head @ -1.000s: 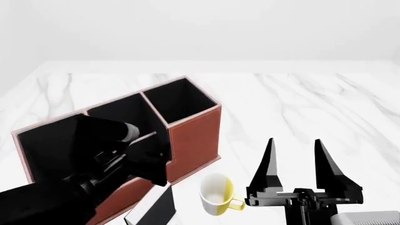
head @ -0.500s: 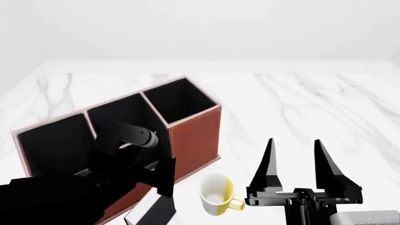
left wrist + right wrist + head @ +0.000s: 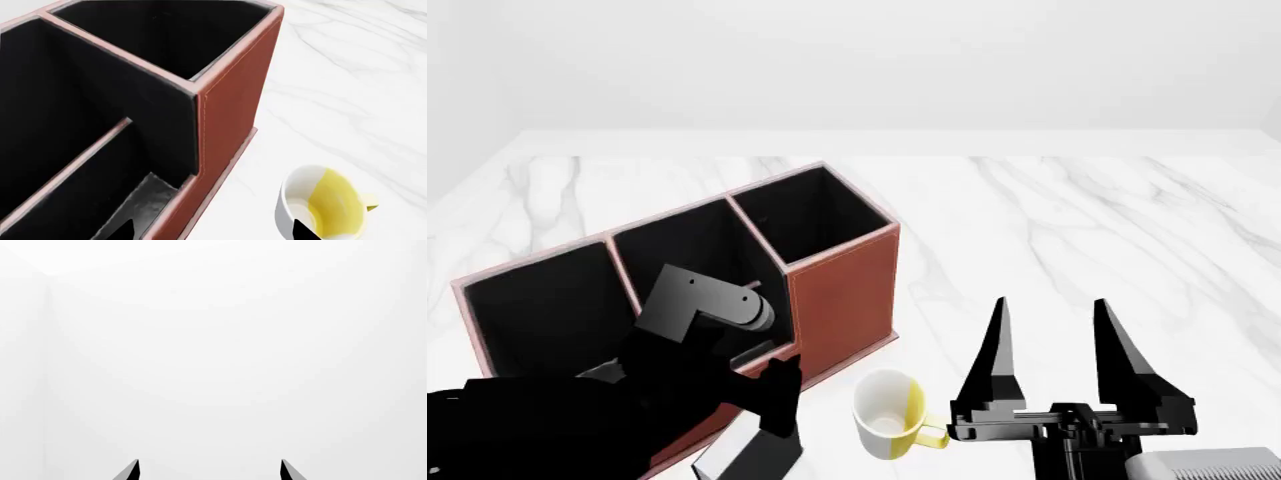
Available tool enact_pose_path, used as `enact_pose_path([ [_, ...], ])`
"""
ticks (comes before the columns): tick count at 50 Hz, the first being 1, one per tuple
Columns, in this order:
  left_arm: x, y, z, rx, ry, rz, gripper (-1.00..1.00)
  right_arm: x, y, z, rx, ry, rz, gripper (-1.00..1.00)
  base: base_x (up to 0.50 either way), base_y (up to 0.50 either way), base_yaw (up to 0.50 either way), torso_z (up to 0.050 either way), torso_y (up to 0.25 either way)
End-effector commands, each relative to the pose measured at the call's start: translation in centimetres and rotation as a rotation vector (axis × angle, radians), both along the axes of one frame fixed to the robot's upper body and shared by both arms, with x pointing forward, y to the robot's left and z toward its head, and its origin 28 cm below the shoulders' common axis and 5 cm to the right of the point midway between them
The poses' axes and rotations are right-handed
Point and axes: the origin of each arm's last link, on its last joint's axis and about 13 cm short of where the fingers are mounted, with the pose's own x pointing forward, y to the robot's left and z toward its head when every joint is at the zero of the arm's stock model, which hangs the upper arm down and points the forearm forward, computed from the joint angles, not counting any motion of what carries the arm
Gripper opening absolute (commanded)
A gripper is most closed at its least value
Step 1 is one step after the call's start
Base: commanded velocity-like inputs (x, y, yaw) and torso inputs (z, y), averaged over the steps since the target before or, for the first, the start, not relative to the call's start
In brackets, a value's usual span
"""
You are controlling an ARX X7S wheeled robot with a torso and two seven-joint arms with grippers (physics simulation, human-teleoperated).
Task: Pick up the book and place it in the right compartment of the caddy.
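The red-brown caddy stands at the left, its tall right compartment open and black inside; that compartment also shows in the left wrist view. The black book with white page edges stands at the frame's bottom edge, in front of the caddy and left of the mug. It is out of the left wrist view. My left gripper is open and empty, one tip over the caddy's middle section and the other over the mug. My right gripper is open and empty, pointing up to the right of the mug.
A white-and-yellow mug stands just right of the book, close to the caddy's front corner; it also shows in the left wrist view. The white marble table stretches behind and to the right. The right wrist view shows only white wall.
My left arm has swung right and down across the caddy's front, toward the book and mug. The right gripper has barely moved. Book, mug and caddy have stayed put.
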Motion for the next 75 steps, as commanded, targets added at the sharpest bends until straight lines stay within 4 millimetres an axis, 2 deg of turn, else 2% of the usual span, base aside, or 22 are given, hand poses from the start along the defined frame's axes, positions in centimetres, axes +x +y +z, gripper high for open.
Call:
enact_pose_path([
  [1,0.0,0.0,-0.4,0.003,0.008,-0.009,1.0,0.1,-0.1,0.0,-0.016,-0.01,-0.006,1.0,0.0,0.0,0.0,0.0,0.0],
  [26,-0.7,0.1,-0.9,0.031,0.056,-0.111,1.0,0.1,0.0,-0.1,-0.018,-0.005,-0.003,1.0,0.0,0.0,0.0,0.0,0.0],
  [43,-1.2,0.5,-2.8,0.057,0.121,-0.072,1.0,0.1,0.0,-0.2,-0.023,-0.002,-0.002,1.0,0.0,0.0,0.0,0.0,0.0],
  [71,-1.3,0.4,-4.3,0.093,0.169,-0.074,1.0,0.1,0.0,-0.2,-0.024,-0.001,-0.003,1.0,0.0,0.0,0.0,0.0,0.0],
  [72,-1.4,0.5,-4.5,0.095,0.175,-0.073,-1.0,0.1,0.0,-0.2,-0.024,-0.002,-0.002,1.0,0.0,0.0,0.0,0.0,0.0],
  [75,-1.4,0.5,-4.8,0.098,0.18,-0.068,-1.0,0.0,0.0,-0.3,-0.024,-0.001,-0.002,1.0,0.0,0.0,0.0,0.0,0.0],
])
